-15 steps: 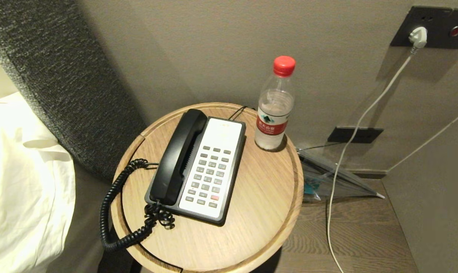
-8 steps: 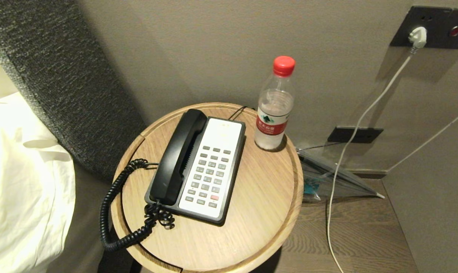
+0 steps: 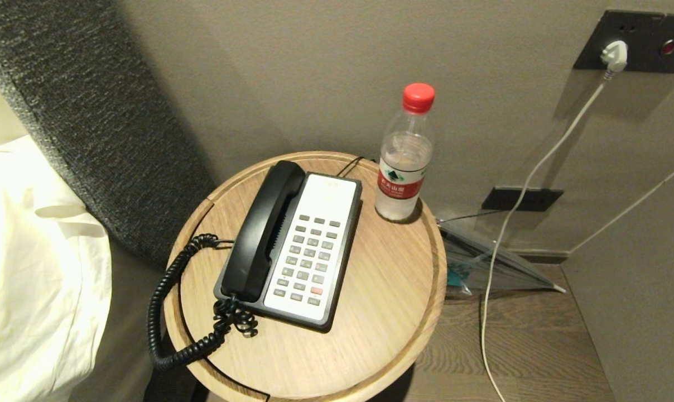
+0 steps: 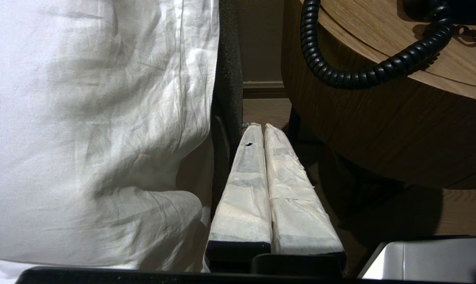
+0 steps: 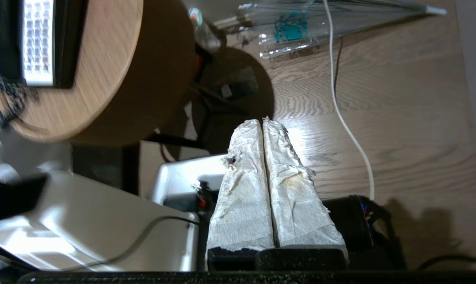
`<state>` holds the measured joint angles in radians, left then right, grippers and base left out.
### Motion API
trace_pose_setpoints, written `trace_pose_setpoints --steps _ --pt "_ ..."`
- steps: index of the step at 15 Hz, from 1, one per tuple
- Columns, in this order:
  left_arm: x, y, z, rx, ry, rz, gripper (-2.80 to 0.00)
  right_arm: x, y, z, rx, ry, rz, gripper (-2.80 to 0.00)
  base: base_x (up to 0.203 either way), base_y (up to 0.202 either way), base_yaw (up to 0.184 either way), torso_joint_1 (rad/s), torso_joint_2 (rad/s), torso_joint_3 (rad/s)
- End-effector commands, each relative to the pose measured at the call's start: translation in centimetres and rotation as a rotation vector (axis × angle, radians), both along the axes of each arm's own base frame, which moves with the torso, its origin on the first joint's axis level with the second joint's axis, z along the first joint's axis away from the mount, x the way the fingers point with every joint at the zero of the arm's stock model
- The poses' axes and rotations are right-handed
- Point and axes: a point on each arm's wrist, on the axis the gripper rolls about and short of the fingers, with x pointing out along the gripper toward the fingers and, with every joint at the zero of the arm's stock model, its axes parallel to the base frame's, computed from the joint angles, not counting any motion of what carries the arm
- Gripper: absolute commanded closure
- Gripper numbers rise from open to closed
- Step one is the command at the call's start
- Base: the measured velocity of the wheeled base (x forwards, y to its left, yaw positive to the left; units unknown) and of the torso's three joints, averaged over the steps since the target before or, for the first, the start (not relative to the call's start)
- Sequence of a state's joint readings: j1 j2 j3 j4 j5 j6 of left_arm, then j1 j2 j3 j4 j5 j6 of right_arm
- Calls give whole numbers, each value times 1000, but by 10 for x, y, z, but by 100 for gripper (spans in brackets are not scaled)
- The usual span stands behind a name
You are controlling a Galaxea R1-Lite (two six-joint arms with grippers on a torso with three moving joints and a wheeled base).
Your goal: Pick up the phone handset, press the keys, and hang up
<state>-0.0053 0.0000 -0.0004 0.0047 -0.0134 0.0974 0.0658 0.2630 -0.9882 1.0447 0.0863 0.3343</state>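
Note:
The black phone handset (image 3: pixel 263 231) lies in its cradle on the left side of the black-and-white phone base (image 3: pixel 314 245), whose grey keys (image 3: pixel 309 259) face up. Its coiled cord (image 3: pixel 172 304) loops off the round wooden table (image 3: pixel 381 301); part of that coiled cord (image 4: pixel 356 75) shows in the left wrist view. Neither arm appears in the head view. My left gripper (image 4: pixel 261 126) hangs shut and empty below the table edge, beside the bed sheet (image 4: pixel 96 130). Over the floor to the table's right, my right gripper (image 5: pixel 261 121) is shut and empty; the phone base (image 5: pixel 37 41) lies far from it.
A clear water bottle (image 3: pixel 404 162) with a red cap stands at the table's back right, close to the phone. A grey headboard (image 3: pixel 91 117) and white bedding (image 3: pixel 30 268) lie left. A white cable (image 3: pixel 515 223) hangs from a wall socket to the wooden floor (image 3: pixel 526 352), by a clear plastic umbrella (image 3: pixel 482 262).
Nothing on the table has moved; the handset stays in its cradle. Neither arm has come into the head view.

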Motion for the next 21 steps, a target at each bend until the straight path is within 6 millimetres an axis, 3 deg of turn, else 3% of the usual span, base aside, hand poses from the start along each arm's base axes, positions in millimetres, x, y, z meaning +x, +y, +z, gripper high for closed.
trace_pose_setpoints --steps 1,5,12,14,16,21 --pt "0 0 0 -1 -1 2 0 -3 5 -16 -60 -20 -15 0 0 0 0 0 0 0" --pt "0 0 0 -1 -1 -1 0 12 8 -58 -137 -36 -32 0 0 0 0 0 0 0" --pt "0 0 0 0 -3 1 0 77 6 -127 -244 -211 -65 0 0 0 0 0 0 0" --pt "0 0 0 0 -2 0 0 88 6 -133 -299 -334 -86 0 0 0 0 0 0 0" --pt "0 0 0 -1 -1 0 0 91 6 -145 -378 -314 -81 0 0 0 0 0 0 0" --pt "0 0 0 -1 -2 0 0 91 6 -142 -381 -326 -78 0 0 0 0 0 0 0"
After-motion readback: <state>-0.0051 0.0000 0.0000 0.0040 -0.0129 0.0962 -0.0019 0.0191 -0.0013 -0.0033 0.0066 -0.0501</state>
